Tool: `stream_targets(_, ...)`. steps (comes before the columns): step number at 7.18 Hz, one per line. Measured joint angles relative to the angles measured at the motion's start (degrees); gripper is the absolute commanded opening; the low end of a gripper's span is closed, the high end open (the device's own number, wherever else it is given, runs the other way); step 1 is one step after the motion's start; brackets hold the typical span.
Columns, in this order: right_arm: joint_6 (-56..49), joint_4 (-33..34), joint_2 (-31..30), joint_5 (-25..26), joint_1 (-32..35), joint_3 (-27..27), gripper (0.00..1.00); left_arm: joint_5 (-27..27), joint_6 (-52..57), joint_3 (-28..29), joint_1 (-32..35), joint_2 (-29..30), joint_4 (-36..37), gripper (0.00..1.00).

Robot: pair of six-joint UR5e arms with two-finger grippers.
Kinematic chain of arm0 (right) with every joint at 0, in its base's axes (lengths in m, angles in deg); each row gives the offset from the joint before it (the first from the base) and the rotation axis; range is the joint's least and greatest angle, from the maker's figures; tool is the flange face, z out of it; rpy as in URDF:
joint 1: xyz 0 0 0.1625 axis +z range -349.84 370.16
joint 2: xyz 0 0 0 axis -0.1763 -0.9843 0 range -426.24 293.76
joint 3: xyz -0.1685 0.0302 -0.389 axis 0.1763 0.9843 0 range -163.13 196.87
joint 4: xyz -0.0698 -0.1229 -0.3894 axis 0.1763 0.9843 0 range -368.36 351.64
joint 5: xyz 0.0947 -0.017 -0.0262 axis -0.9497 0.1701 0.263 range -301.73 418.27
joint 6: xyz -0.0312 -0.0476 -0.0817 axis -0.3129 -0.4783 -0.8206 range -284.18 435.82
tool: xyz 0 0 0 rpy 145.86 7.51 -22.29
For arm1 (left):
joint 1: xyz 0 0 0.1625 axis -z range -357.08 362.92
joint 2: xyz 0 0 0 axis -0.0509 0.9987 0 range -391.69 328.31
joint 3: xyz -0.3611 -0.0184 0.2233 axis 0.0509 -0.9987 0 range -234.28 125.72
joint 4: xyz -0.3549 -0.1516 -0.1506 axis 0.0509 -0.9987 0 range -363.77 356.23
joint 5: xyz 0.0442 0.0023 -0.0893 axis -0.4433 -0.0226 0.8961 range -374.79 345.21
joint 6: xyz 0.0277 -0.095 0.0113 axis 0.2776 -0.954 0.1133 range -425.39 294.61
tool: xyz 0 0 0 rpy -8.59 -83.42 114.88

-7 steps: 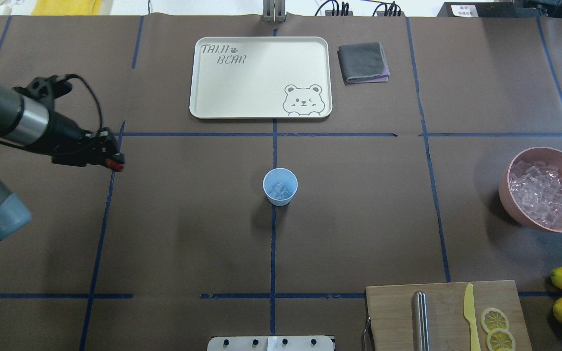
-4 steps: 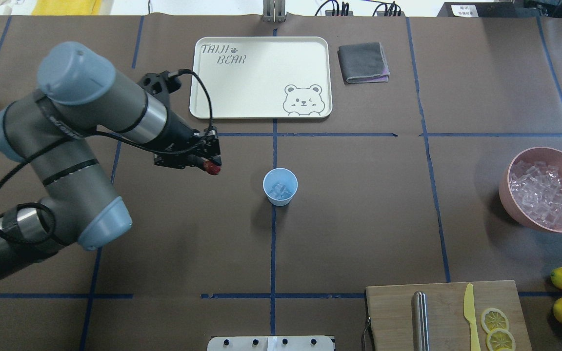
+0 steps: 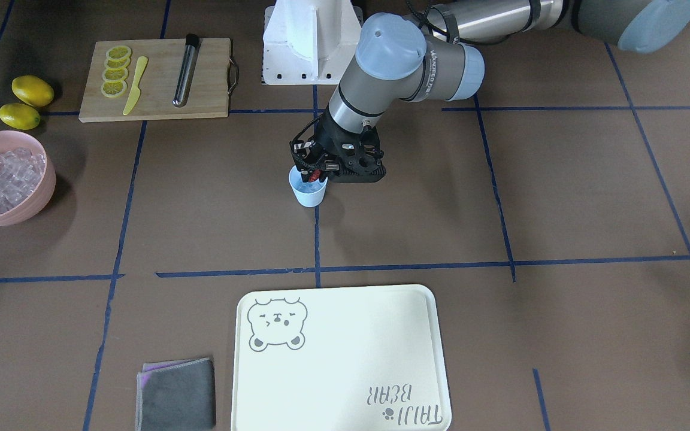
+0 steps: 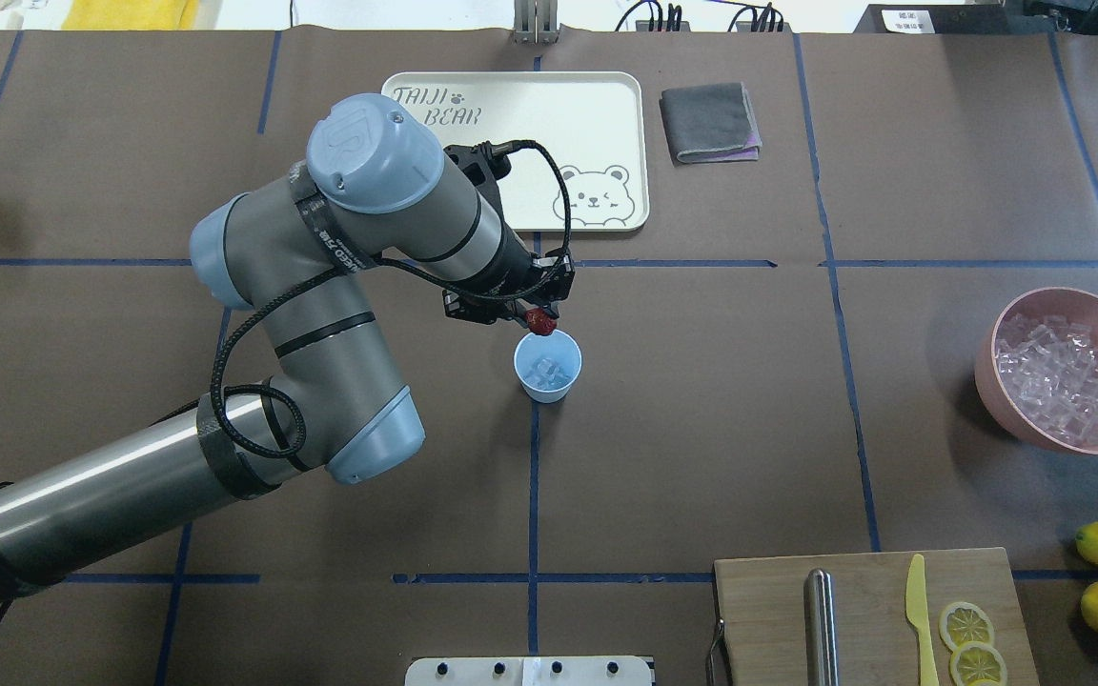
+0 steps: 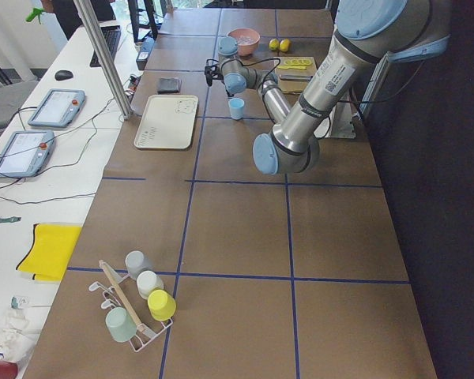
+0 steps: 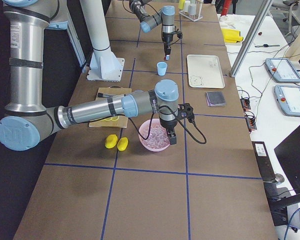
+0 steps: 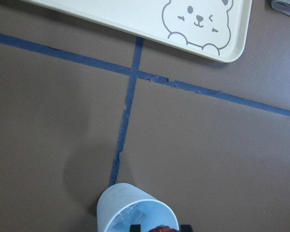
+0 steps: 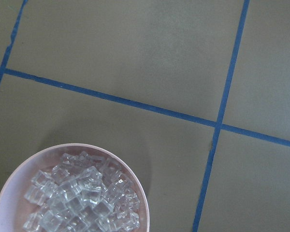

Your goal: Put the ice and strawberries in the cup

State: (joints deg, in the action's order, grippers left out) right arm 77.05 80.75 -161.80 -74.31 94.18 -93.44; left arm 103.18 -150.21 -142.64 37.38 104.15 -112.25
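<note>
Having swung in from the left edge, the left claw (image 4: 539, 318) is clamping the strawberry (image 4: 540, 323) over the rim of the cup (image 4: 518, 365).

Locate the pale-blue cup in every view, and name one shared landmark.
Front-facing: cup just above centre.
Overhead: cup at centre.
Exterior left: cup top centre.
Exterior right: cup top centre.
Left wrist: cup at bottom edge.
Right wrist: not in it.
Landmark: bear tray, absent only from right wrist.
</note>
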Motion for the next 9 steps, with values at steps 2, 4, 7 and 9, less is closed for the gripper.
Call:
stream_targets(2, 0.0, 0.06, -0.49, -0.22, 0.0, -0.25, 0.99, -0.15, 0.01, 0.03, -0.26, -0.96, 0.02, 0.55)
stream_targets(4, 0.0, 0.07, -0.83, -0.4, 0.0, -0.45, 0.99, -0.19, -0.01, -0.09, -0.61, -1.62, 0.02, 0.62)
stream_targets(7, 0.0, 0.07, -1.0, -0.37, 0.08, -0.62, 0.99, -0.11, -0.08, -1.44, -1.33, -2.3, 0.04, 0.78)
stream_targets(9, 0.08, 0.04, -0.96, -0.35, 0.03, -0.68, 1.0, 0.17, 0.34, -8.45, 0.22, -8.28, 0.52, 0.78)
